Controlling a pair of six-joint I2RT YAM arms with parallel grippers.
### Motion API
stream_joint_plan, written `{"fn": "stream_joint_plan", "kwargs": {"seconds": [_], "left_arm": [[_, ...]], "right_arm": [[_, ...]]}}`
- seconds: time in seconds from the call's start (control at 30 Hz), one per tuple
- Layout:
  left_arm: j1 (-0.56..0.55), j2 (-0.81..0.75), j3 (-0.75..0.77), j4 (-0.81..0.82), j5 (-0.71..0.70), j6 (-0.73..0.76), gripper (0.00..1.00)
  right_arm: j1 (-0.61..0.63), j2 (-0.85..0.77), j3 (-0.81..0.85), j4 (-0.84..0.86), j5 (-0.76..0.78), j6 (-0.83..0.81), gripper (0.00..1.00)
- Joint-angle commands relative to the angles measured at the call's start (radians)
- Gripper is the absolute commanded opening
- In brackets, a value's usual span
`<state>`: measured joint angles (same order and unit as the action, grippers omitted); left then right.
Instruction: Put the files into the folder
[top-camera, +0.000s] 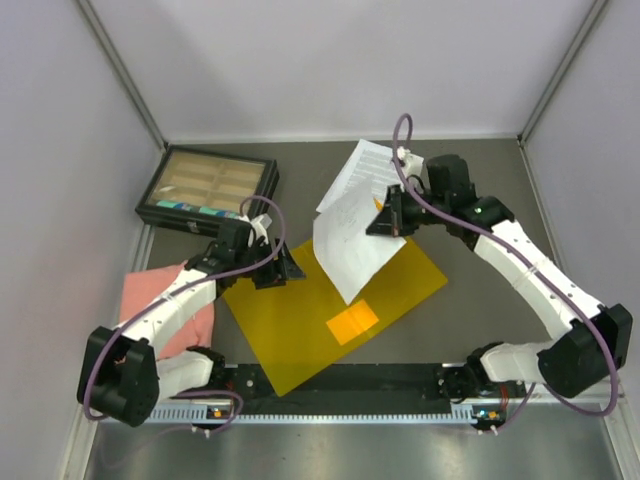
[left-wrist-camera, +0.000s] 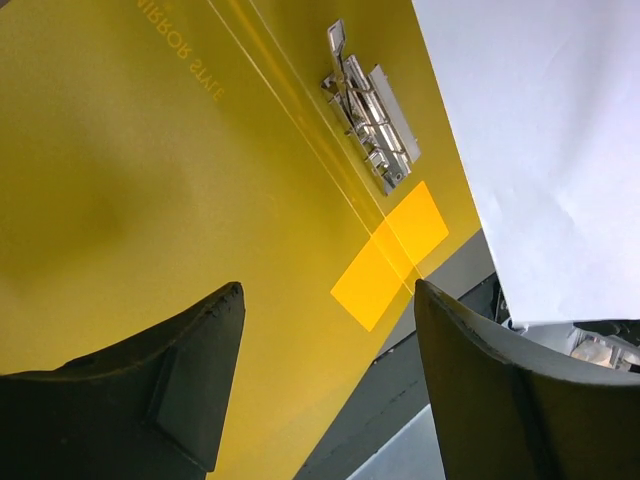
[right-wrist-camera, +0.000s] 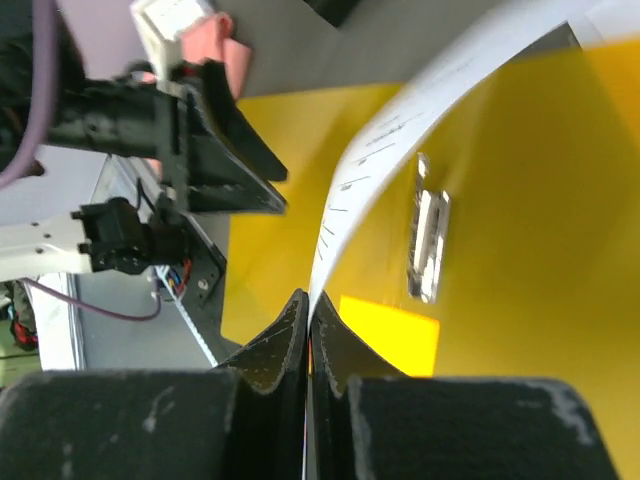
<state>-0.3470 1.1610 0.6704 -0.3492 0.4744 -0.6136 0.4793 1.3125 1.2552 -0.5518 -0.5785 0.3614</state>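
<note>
The yellow folder (top-camera: 300, 315) lies open and flat in the middle of the table, with its orange pocket (top-camera: 352, 322) and metal clip (left-wrist-camera: 368, 122). My right gripper (top-camera: 388, 218) is shut on a white printed sheet (top-camera: 352, 245) and holds it lifted over the folder's far part; the sheet's edge runs out from between the jaws (right-wrist-camera: 345, 250). Another sheet (top-camera: 352, 172) lies behind it on the table. My left gripper (top-camera: 277, 268) is open and empty, just above the folder's left part (left-wrist-camera: 150, 200).
A black compartment box (top-camera: 208, 188) stands at the back left. A pink cloth (top-camera: 160, 300) lies at the left, partly under my left arm. A black rail (top-camera: 340, 385) runs along the near edge. Walls close in the sides and back.
</note>
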Motion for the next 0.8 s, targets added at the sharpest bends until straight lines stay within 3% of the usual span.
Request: {"fn": "stream_joint_plan", "kwargs": {"seconds": [0.0,0.17,0.47,0.77], "left_arm": [[0.000,-0.014,-0.067,0.091,-0.003,-0.008,0.72],[-0.003,0.054,-0.104,0.093,-0.025,0.012,0.69],[-0.003,0.063,-0.187,0.128,-0.092,-0.001,0.67],[-0.003,0.051,-0.212,0.136,-0.111,-0.031,0.67]], "right_arm": [[-0.097,-0.088,-0.201,0.033,0.008,0.001,0.00],[-0.198,-0.140,-0.387,0.055,0.110,-0.012,0.00],[-0.226,-0.147,-0.430,0.029,0.287,-0.019,0.00],[-0.252,-0.096,-0.465,0.070,0.232,-0.047,0.00]]}}
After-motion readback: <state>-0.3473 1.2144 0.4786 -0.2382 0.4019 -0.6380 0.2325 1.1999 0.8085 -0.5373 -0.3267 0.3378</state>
